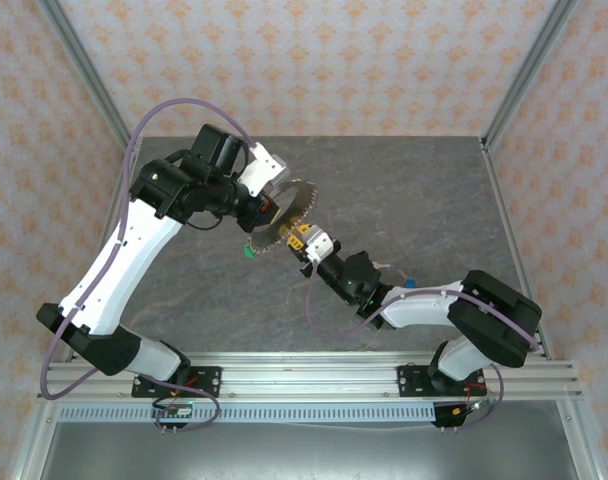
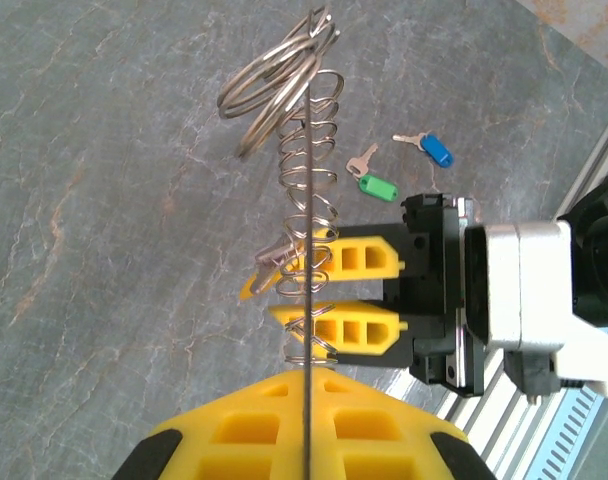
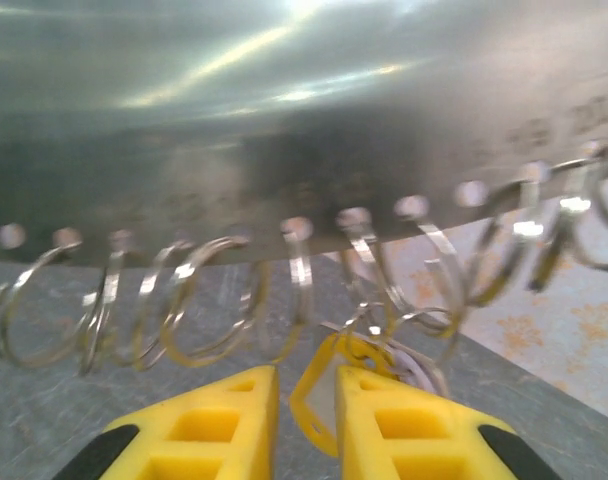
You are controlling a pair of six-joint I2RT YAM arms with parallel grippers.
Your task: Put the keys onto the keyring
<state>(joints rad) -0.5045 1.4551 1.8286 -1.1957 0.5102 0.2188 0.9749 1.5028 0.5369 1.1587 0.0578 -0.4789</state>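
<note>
From above, the left gripper (image 1: 272,208) is clamped on the keyring (image 1: 298,200), holding it off the table (image 1: 414,200), with the right gripper (image 1: 306,241) at its lower edge; the left wrist view has the green-tagged key (image 2: 376,187) and blue-tagged key (image 2: 436,150) lying on the table; in the right wrist view the fingers are part open, with the yellow-tagged key (image 3: 314,395) hanging beyond them just under the small rings (image 3: 194,300); threading seems in hand, and next probably calls for working the key onto one ring.
</note>
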